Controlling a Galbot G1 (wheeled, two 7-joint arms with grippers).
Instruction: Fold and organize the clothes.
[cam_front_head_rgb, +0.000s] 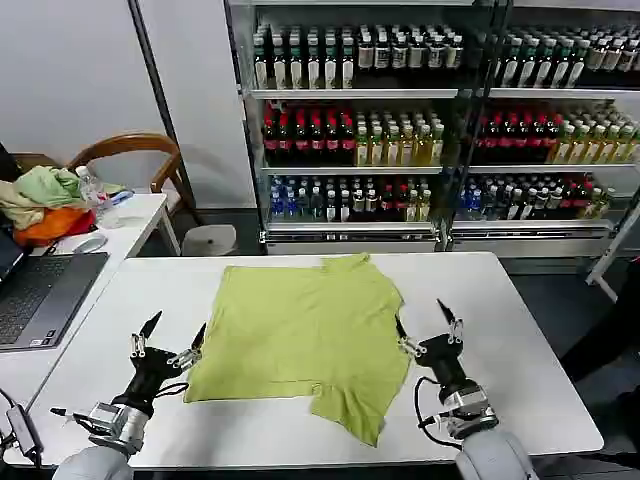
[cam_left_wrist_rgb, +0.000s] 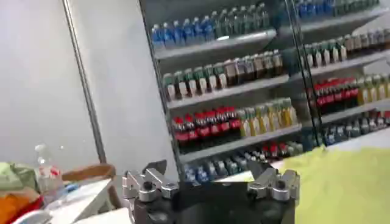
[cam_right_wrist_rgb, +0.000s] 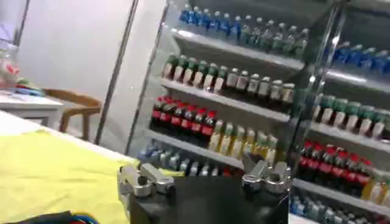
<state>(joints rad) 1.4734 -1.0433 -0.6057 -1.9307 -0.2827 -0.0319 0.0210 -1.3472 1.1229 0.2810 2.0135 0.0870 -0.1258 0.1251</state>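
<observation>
Nearest the head camera, the left gripper (cam_front_head_rgb: 169, 339) sits low at the near left of the white counter (cam_front_head_rgb: 520, 350), and its jaws are spread wide. One of its tips is right by the near left edge of the T-shirt (cam_front_head_rgb: 305, 335). The right gripper (cam_front_head_rgb: 428, 323) sits at the near right, just beside the shirt's right edge. Its jaws are spread wide too, and they hold nothing.

The T-shirt is lime yellow-green. It lies flat in the middle of the counter, between the two grippers. It is spread open, with its sleeves sticking out. The neck end points to the right, toward the right gripper. At the near right corner a flap of cloth hangs lower than the rest. The cloth has a few soft wrinkles.

Well off to the left, a heap of clothes (cam_front_head_rgb: 45, 205) sits on a side table.
</observation>
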